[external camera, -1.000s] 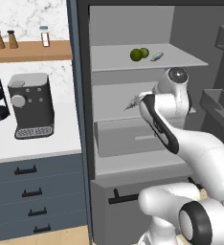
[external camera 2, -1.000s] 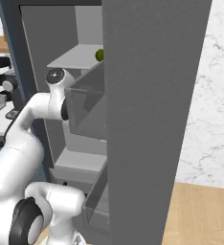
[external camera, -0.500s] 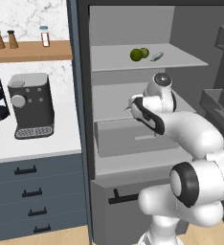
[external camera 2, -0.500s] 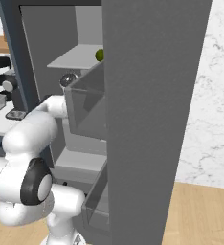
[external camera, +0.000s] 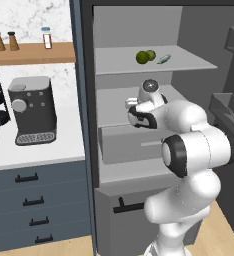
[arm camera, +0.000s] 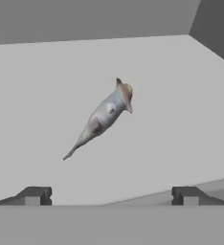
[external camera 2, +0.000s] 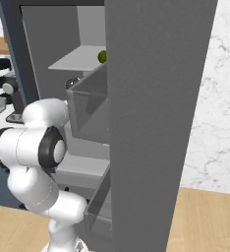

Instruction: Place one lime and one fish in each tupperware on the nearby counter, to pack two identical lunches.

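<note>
Two limes (external camera: 145,56) sit side by side on the fridge's top shelf (external camera: 189,62), with one small silvery fish (external camera: 164,59) just right of them. One lime (external camera 2: 102,56) peeks past the door edge in the right base view. My hand (external camera: 140,113) hangs at the middle shelf, below the limes. In the hand view, a grey fish (arm camera: 104,117) with a pointed tail lies on the pale shelf floor ahead of my gripper (arm camera: 110,196). The gripper is open with nothing between its fingertips (arm camera: 35,195). One tupperware tub is partly in view on the counter at the left edge.
A grey drawer bin (external camera: 134,145) sits under my hand. Door bins (external camera: 229,107) jut in on the right. The broad fridge door (external camera 2: 156,123) stands close beside the arm. A coffee machine (external camera: 31,110) stands on the counter to the left, below a wooden shelf of bottles (external camera: 46,37).
The arm stands more upright, its elbow swinging up away from the base. The hand has edged slightly left and lower at the middle shelf. The limes and top-shelf fish have not moved.
</note>
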Tool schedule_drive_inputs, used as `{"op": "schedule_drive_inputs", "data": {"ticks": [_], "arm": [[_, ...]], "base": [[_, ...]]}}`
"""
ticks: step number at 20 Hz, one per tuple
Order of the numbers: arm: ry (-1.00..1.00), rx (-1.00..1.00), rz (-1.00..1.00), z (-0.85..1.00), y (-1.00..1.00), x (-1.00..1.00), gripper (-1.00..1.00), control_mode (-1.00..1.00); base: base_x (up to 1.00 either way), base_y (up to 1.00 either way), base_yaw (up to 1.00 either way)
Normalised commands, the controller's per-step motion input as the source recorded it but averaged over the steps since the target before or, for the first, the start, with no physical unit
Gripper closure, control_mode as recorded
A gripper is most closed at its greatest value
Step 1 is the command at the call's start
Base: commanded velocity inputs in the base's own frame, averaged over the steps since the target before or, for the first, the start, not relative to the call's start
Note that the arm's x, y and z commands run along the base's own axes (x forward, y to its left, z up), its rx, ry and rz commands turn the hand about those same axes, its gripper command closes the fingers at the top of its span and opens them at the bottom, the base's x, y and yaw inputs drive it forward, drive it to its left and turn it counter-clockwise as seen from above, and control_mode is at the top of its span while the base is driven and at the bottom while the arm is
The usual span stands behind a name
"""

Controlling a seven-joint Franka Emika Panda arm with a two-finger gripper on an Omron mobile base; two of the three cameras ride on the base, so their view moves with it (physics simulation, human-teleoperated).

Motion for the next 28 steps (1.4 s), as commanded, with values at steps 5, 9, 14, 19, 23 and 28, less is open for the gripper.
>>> {"op": "schedule_drive_inputs", "data": {"ticks": [5,9,14,19,23,28], "arm": [[0.08,0.01,0.0,-0.25,0.0,0.19,-1.0,-1.0],[0.09,0.0,0.0,-0.14,0.0,0.47,-1.0,-1.0],[0.05,0.0,0.0,-0.11,0.0,0.45,-1.0,-1.0],[0.03,0.0,0.0,-0.34,0.0,0.36,-1.0,-1.0],[0.04,0.0,0.0,-0.4,0.0,0.23,-1.0,-1.0],[0.0,0.0,0.0,-0.09,0.0,0.34,-1.0,-1.0]], "base": [[0.0,0.0,0.0],[0.0,0.0,0.0],[0.0,0.0,0.0],[0.0,0.0,0.0],[0.0,0.0,0.0],[0.0,0.0,0.0]]}}
